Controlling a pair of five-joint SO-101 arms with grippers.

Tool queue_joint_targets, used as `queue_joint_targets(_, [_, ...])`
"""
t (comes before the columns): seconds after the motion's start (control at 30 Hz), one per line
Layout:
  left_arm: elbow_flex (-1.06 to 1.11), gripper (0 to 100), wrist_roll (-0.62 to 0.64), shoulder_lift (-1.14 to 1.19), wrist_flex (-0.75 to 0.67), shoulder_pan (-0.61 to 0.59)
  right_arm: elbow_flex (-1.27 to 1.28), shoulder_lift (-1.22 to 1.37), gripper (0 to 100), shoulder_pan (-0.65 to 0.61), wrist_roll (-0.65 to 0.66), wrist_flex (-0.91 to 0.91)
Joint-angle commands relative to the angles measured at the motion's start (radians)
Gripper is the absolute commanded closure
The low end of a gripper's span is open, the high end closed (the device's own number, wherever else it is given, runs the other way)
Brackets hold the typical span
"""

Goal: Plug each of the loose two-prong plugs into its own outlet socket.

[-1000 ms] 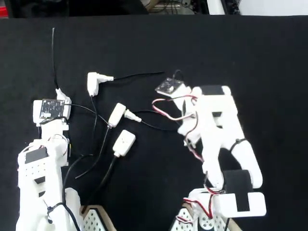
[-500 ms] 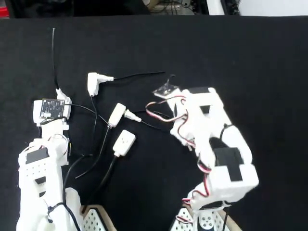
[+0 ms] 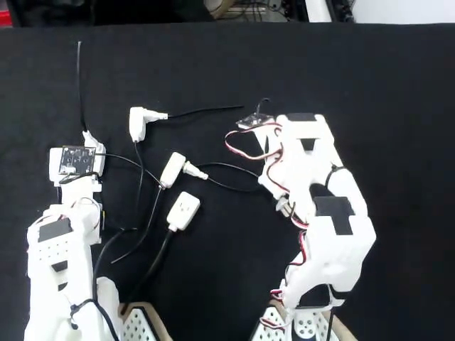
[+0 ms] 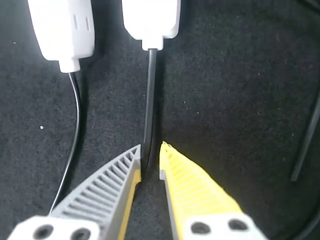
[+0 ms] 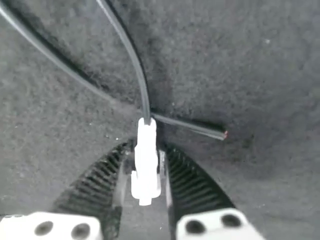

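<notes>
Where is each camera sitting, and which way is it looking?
High view: fixed overhead, looking down on the black table; left arm and right arm show.
Left wrist view: on the left arm, looking past its end effector along a black cable to a slotted white socket.
Right wrist view: on the right arm, looking past its end effector, shut on a white plug, at the table.
Shared: all three show the black table and black cables.

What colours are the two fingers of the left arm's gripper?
On the left gripper, one finger is grey, the other yellow; clearest in left wrist view.
</notes>
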Motion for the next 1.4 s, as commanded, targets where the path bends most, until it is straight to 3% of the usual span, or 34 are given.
queue_joint_targets(0.0, [-0.004, 93, -0.008, -0.014, -0.018, 0.01, -0.093, -0.007, 98.6, 0.003, -0.003, 0.078])
queue_joint_targets(0.13, [-0.004, 92, -0.008, -0.014, -0.023, 0.013, -0.148, -0.125, 98.6, 0.002, -0.008, 0.178])
queue_joint_targets(0.33, [-0.036, 92, -0.005, -0.014, -0.014, 0.099, -0.067, -0.519, 98.6, 0.006, -0.021, 0.235])
queue_joint_targets(0.53, [-0.237, 92, 0.118, -0.005, 0.109, 0.252, 0.286, -0.955, 98.6, 0.014, -0.193, -0.023])
queue_joint_targets(0.7, [-0.346, 92, 0.198, -0.003, 0.143, 0.469, 0.591, -1.213, 98.6, 0.157, -0.382, -0.342])
queue_joint_targets(0.87, [-0.34, 93, 0.259, -0.003, 0.133, 0.75, 0.653, -1.283, 98.6, 0.393, -0.466, -0.419])
queue_joint_targets(0.97, [-0.302, 93, 0.293, -0.005, 0.051, 0.86, 0.659, -1.282, 98.6, 0.512, -0.459, -0.434])
queue_joint_targets(1.17, [-0.077, 92, 0.298, -0.012, -0.236, 0.908, 0.722, -1.282, 98.6, 0.519, -0.459, -0.503])
queue_joint_targets(1.37, [-0.036, 92, 0.325, -0.003, -0.25, 0.908, 0.753, -1.282, 98.5, 0.493, -0.459, -0.522])
